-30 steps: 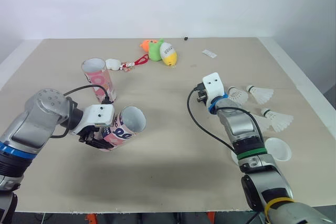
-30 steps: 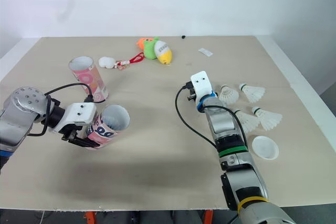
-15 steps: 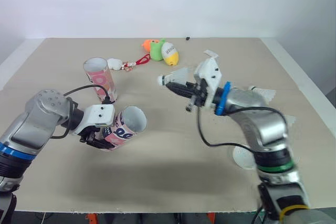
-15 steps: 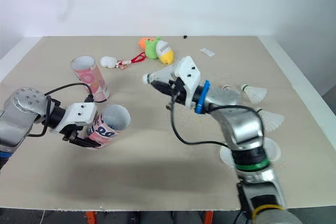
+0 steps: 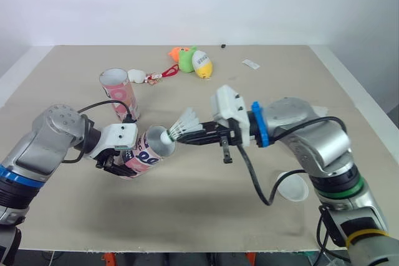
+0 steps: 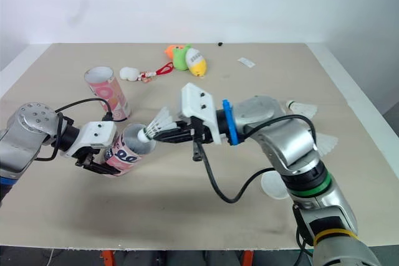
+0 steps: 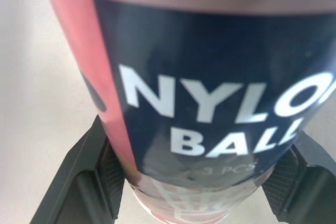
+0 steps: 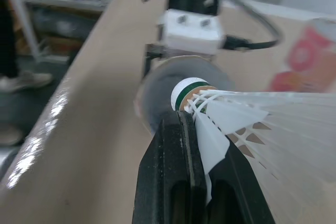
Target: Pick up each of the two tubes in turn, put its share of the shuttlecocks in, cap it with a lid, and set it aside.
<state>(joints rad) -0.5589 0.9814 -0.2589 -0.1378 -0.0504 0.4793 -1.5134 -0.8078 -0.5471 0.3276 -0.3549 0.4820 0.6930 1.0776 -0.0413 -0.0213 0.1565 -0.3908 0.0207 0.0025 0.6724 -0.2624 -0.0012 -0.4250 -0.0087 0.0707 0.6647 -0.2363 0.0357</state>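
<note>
1. So far, neither tube is capped or set aside. The left gripper (image 5: pixel 122 162) has its fingers clamped on a tilted tube (image 5: pixel 149 147), with the mouth turned toward the right arm.
2. The right gripper (image 5: pixel 194 139) has its fingers pinched together on the skirt of a shuttlecock (image 5: pixel 181 128), whose cork tip is right at that mouth.
3. Left for this tube, I judge: push the shuttlecock in, add its share of the other shuttlecocks (image 6: pixel 302 109), then fit a lid (image 5: pixel 293 186) from the tabletop (image 5: pixel 206 216).
4. The second tube (image 5: pixel 118 94) stands upright farther back, open.
</note>
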